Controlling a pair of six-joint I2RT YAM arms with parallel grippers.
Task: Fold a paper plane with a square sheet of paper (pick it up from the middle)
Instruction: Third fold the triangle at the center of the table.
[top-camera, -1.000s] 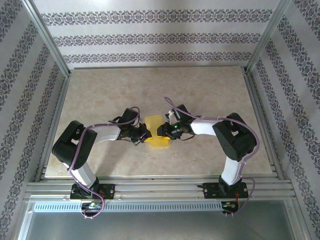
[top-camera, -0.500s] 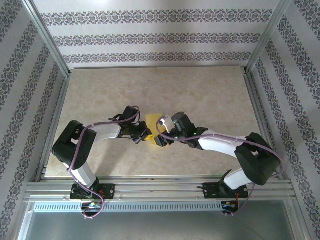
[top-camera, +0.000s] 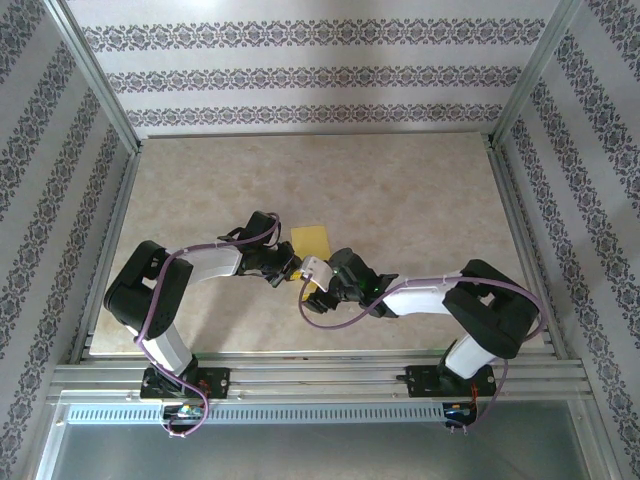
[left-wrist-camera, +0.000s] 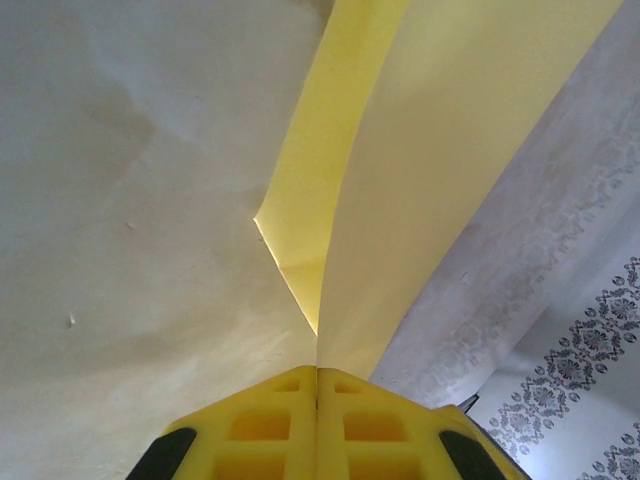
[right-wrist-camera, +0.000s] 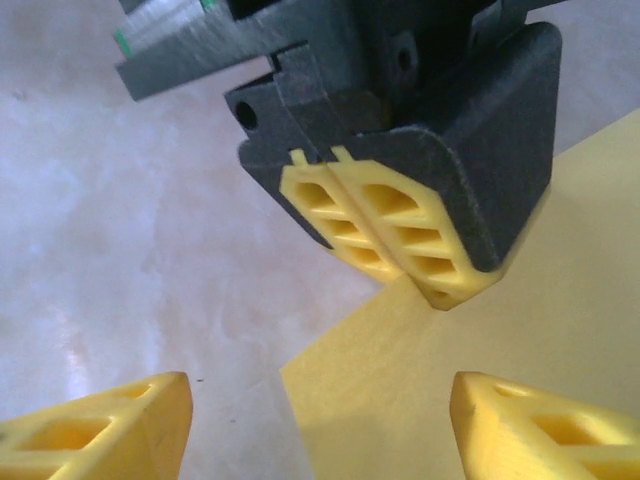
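The square sheet of paper (top-camera: 310, 241) is yellow and folded, standing up off the table in the middle. My left gripper (top-camera: 289, 268) is shut on its left edge. In the left wrist view the paper (left-wrist-camera: 440, 150) rises from between the closed yellow fingers (left-wrist-camera: 270, 420) as two layers with a crease. My right gripper (top-camera: 312, 281) sits just in front of the sheet, open. In the right wrist view the right gripper (right-wrist-camera: 320, 390) has its jaws wide apart around a corner of the paper (right-wrist-camera: 440, 400) without touching it, facing the left gripper (right-wrist-camera: 385, 235).
The beige table (top-camera: 420, 190) has free room behind and to both sides. A metal frame rail (top-camera: 320, 375) runs along the near edge. A purple cable loop (top-camera: 330, 318) hangs under the right wrist. Patterned walls enclose the table.
My right gripper opened and let go of the paper. Its arm swung round to the near side, further left. The left gripper stayed shut on the sheet.
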